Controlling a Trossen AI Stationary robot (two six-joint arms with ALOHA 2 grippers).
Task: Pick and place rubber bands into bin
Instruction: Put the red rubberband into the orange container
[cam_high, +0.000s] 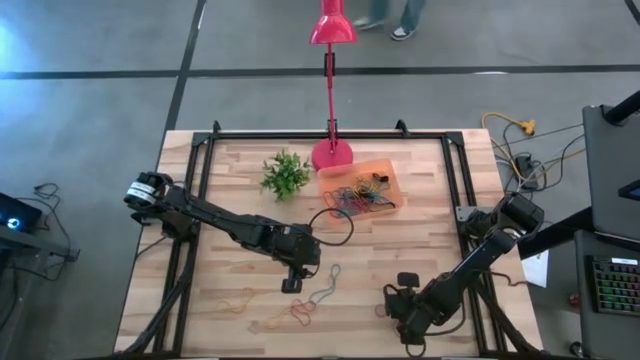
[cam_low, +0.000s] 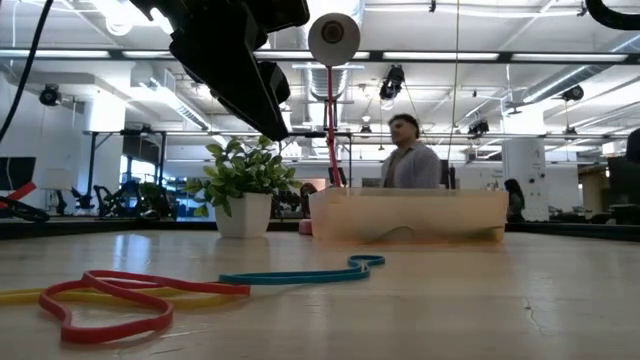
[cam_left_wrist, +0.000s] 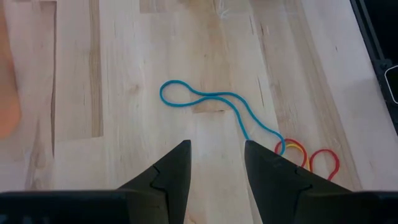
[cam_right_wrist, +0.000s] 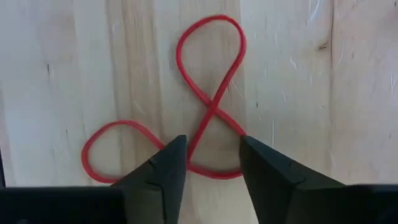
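Note:
The orange bin sits near the far edge of the table and holds a heap of mixed-colour rubber bands. My left gripper is open and hovers above the table just short of a blue band. That band lies flat in a long twisted loop. Red and yellow bands lie beside it. My right gripper is open near the table's near edge. Its fingers stand on either side of a twisted red band lying on the wood.
A small green plant and the pink lamp's base stand beside the bin. Another yellow band lies toward the near left. In the low view, red and blue bands lie in front. A person stands beyond the table.

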